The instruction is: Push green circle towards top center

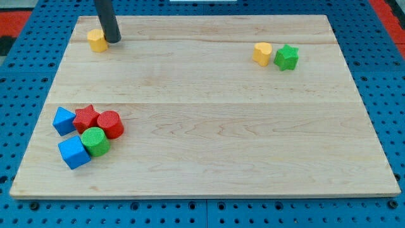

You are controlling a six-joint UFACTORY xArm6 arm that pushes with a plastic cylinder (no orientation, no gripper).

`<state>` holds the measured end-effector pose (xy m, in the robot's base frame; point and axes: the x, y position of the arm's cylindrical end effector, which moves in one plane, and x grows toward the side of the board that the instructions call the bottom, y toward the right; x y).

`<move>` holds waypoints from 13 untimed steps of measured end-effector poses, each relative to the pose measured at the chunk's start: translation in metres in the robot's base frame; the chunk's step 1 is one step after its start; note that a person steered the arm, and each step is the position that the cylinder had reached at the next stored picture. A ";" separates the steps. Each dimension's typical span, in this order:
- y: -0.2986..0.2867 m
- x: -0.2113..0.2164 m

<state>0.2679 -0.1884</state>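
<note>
A pale wooden board [209, 120] lies on a blue pegboard bench [25, 76] with a strip of red showing at the view's top corners, and the dark rod is cut off by the top edge, so nothing of the arm above it can be seen. There is no claw, only my tip [114, 40], resting at the view's top left just beside a yellow block [97, 40], seemingly touching it, its shape hard to make out. The green circle [95, 141] sits well apart at the view's bottom left, packed against a red star [86, 118], a red cylinder [110, 123] and two blue blocks [74, 152] [64, 120], while a yellow heart [262, 53] and green star [286, 57] sit together at the top right.
</note>
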 end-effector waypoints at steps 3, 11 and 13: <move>0.105 0.006; 0.153 0.149; 0.153 0.164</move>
<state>0.4319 -0.0358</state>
